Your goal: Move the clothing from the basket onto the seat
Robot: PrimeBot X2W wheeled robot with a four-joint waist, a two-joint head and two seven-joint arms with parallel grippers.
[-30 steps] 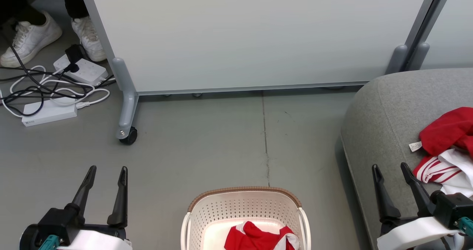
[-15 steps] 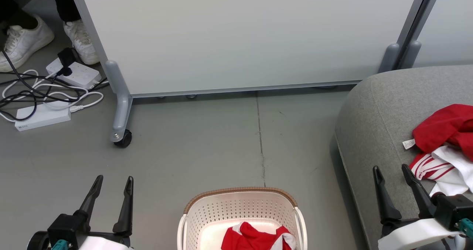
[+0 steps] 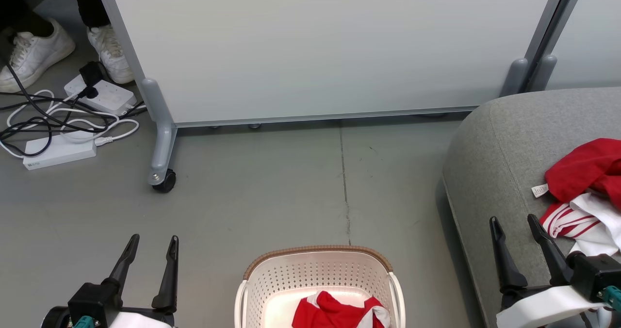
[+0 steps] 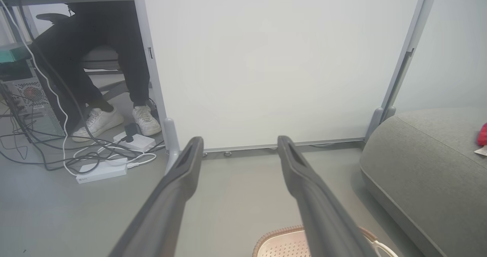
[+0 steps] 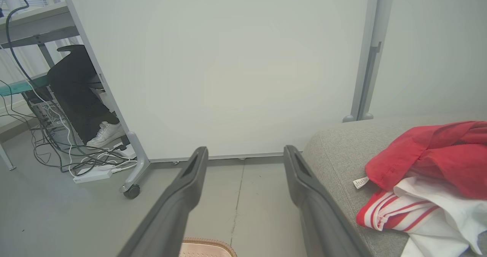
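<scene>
While some clothes [image 3: 587, 168] already lie on the seat [image 3: 495, 143], a red garment [image 3: 335, 313] sits in the basket [image 3: 318, 249], roughly midway between our left gripper [image 3: 155, 239] and right gripper [image 3: 512, 219] and closer in than both; each is spread wide, empty.

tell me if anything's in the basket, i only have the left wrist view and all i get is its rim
Observer: Yes. The head view shows a red-and-white garment lying crumpled on the floor of the basket.
Operator: ok and what's the right end effector doing
Observer: The right end effector is open and holds nothing. Its fingers point level toward the white panel, with the clothes on the seat off to their right.
</scene>
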